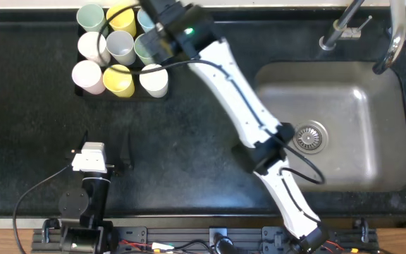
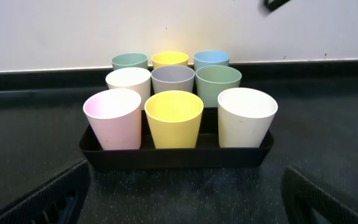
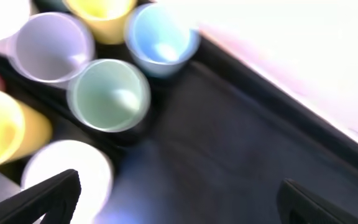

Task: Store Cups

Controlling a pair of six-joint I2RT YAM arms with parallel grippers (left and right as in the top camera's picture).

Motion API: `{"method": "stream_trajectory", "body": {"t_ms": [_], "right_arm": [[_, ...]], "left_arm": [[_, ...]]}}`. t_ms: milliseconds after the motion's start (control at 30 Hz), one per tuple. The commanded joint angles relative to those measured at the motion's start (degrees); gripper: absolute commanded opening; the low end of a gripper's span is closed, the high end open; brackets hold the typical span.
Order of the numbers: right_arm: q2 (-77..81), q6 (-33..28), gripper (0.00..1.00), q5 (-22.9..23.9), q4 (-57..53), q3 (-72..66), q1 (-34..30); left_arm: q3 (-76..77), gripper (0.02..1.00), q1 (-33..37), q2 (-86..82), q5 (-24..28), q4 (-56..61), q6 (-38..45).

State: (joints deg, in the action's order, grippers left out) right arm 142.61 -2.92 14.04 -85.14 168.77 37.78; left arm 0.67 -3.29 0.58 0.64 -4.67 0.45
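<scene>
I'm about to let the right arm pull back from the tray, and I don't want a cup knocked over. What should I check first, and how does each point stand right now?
1. Black tray full, nine cups in three rows of three: ok.
2. Every cup upright, mouth up: ok.
3. Right gripper open and holding nothing: ok.
4. Its height above the rims of the white cup and green cup nearest it: cannot tell.
5. Left gripper open, standing apart from the tray: ok.
</scene>
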Motion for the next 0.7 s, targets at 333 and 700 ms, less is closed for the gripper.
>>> {"method": "stream_trajectory", "body": {"t_ms": [333,700], "right_arm": [[-47.8,7.9,0.998,6.8,-6.9,-38.6,-23.5],[-112.4,10.3,0.998,-3.3,48.6,-117.2,-37.9]], "left_arm": [[-0.2,0.998,-0.2,-0.4,-0.3,-0.1,1.1],[-0.2,0.998,-0.2,-0.4,-0.3,-0.1,1.1]]}}
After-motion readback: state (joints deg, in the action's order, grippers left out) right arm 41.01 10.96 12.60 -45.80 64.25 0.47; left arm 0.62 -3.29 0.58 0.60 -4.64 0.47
